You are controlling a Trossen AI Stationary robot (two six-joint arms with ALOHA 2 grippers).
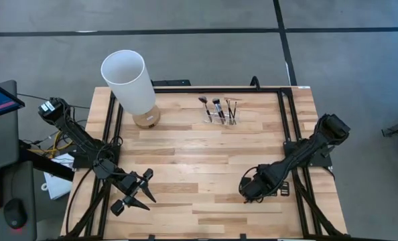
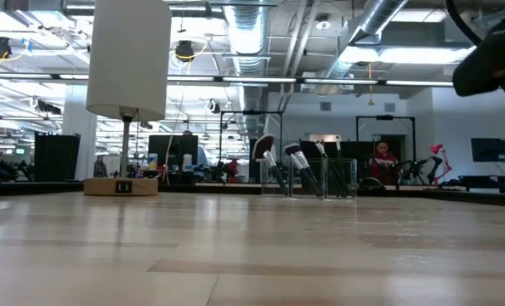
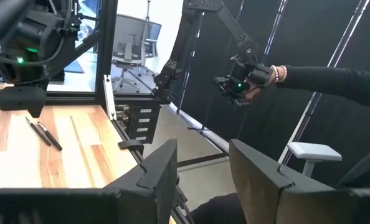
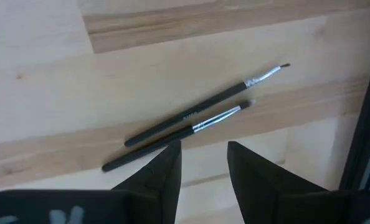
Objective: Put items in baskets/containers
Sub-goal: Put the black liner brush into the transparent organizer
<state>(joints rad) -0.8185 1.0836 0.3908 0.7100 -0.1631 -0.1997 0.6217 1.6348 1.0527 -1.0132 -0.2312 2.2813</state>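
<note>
Your right tool is the one placed for the next pick: it hangs just above two loose makeup brushes lying side by side on the table, its fingers standing apart with nothing between them. In the right wrist view the longer brush and the shorter brush run nearly parallel, handle ends nearest the fingers and bristle tips pointing away toward two o'clock. The shorter one's handle passes just past the fingertips, so it looks like the easier first pick. Both long axes run slantwise to the gap between the fingers, so judge on turning the wrist until the fingers straddle a handle crosswise before you come down.

From overhead, the clear acrylic brush holder sits at about twelve o'clock on the table, near the far edge, with several brushes already standing in it. It lies at roughly eleven o'clock from your right tool and well apart, so a carry up and across the table follows any grasp. The tall white cylinder on its wooden base stands at about ten o'clock.

Your left tool waits near the front left edge at seven o'clock, fingers apart and empty, farther from the two loose brushes
</note>
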